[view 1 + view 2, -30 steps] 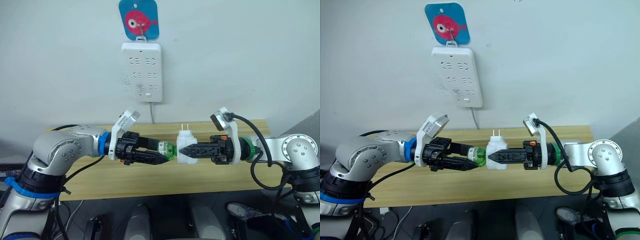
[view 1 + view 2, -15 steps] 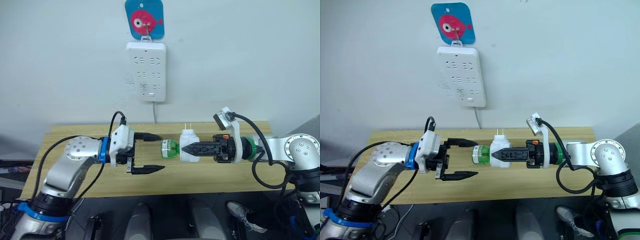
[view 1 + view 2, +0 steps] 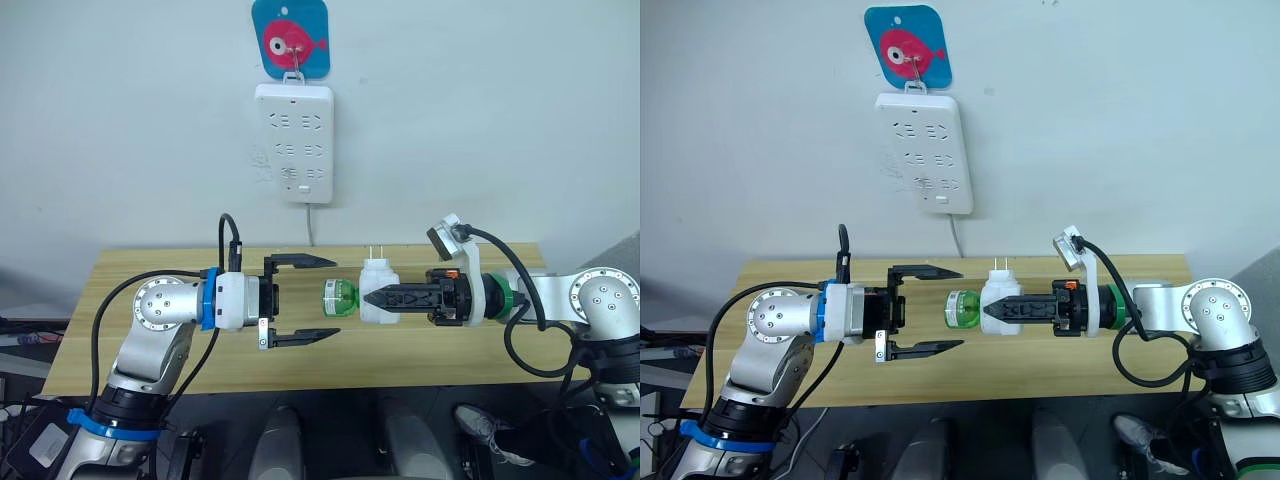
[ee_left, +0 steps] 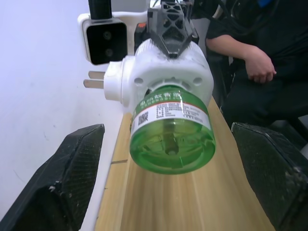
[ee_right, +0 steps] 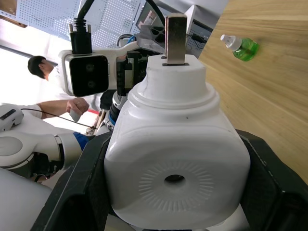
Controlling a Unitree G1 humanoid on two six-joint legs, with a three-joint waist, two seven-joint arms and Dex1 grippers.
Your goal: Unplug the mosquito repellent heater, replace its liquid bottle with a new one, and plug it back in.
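Note:
The mosquito repellent heater [image 3: 378, 292] is a small white unit with two prongs pointing up, held in the air above the table. My right gripper [image 3: 372, 297] is shut on it from the right. A green liquid bottle [image 3: 340, 297] sticks out of its left side, base toward my left arm. My left gripper [image 3: 337, 296] is open wide, one finger above and one below the bottle's end, touching nothing. The left wrist view has the bottle [image 4: 172, 134] centred between both fingers [image 4: 62, 178]. A second green bottle [image 5: 242, 48] stands on the table in the right wrist view.
A white wall socket strip [image 3: 293, 142] hangs on the wall above, under a blue fish hanger [image 3: 290, 38], its cord dropping behind the wooden table [image 3: 420, 352]. A seated person [image 4: 250, 53] shows behind the arms in the left wrist view.
My left gripper has let go of the bottle, opened wide and drawn back a little to the left. The heater and right gripper have stayed put. The camera shifted early on.

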